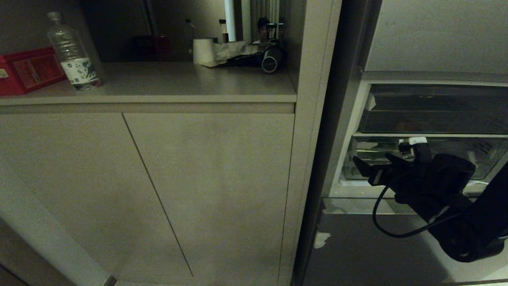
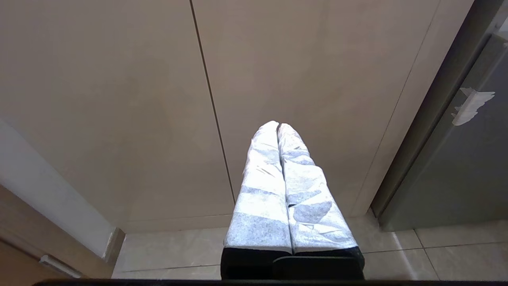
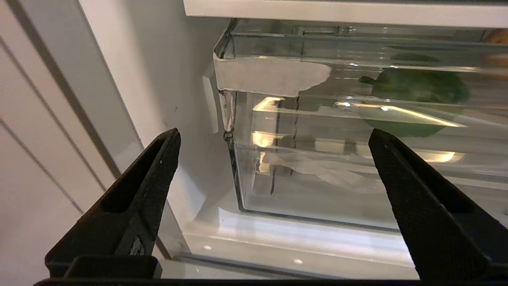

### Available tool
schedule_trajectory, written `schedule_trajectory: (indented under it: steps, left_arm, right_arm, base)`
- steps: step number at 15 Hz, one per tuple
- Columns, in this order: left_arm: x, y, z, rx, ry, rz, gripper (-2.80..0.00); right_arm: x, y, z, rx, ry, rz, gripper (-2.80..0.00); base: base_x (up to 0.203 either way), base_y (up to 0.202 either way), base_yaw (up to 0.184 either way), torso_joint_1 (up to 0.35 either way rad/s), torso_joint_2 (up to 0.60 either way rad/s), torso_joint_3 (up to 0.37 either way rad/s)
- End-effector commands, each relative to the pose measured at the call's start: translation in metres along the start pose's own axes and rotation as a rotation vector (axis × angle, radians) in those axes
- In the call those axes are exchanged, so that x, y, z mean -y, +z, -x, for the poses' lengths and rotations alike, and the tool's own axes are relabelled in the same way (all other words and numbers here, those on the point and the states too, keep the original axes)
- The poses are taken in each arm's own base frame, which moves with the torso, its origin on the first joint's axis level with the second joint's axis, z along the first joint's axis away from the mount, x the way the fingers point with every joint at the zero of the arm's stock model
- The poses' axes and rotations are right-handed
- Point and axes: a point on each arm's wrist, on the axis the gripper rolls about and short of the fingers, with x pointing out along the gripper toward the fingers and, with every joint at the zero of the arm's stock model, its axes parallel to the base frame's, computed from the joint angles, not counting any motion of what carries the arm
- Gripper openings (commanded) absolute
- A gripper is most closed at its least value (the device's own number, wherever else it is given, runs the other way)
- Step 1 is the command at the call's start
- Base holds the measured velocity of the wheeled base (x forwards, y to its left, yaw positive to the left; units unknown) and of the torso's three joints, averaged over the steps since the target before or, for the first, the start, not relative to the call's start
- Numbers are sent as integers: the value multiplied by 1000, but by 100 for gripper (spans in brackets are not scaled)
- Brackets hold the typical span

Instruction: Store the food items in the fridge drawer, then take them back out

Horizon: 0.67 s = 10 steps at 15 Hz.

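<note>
The right tool (image 3: 274,139) fills the near foreground of its wrist view, its two black fingers (image 3: 135,194) spread wide and grasping nothing. It hangs just in front of the clear fridge drawer (image 3: 317,190), apart from it, facing the drawer's front corner where a white tape scrap (image 3: 270,75) is stuck. Through the clear front a glossy dark-green pepper (image 3: 416,85) shows lying inside the drawer; an orange-brown lump (image 3: 498,37) shows only at the frame's edge, beyond the pepper. In the head view the right tool (image 1: 377,167) reaches toward the drawer (image 1: 488,155) in the open fridge. The left tool (image 2: 278,127) is clenched, its taped fingers (image 2: 262,190) pressed together, pointing at a beige cabinet door (image 2: 119,99) above the tiled floor (image 2: 178,250).
</note>
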Motion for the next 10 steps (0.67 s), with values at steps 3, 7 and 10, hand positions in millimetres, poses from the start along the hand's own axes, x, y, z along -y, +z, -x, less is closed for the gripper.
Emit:
schedule_trajectory:
  steps: [3, 7, 10]
  left_arm:
    - [0, 0, 0, -1, -1, 0, -280]
    - [0, 0, 0, -1, -1, 0, -280]
    - [0, 0, 0, -1, -1, 0, -280]
  right_arm:
    - [0, -1, -10, 21, -1, 0, 0]
    - [-2, -4, -16, 26, 5, 0, 0]
    - [-10, -7, -21, 26, 9, -3, 0]
  base:
    - [0, 0, 0, 0, 0, 0]
    - [0, 0, 0, 0, 0, 0]
    - [0, 0, 0, 0, 0, 0]
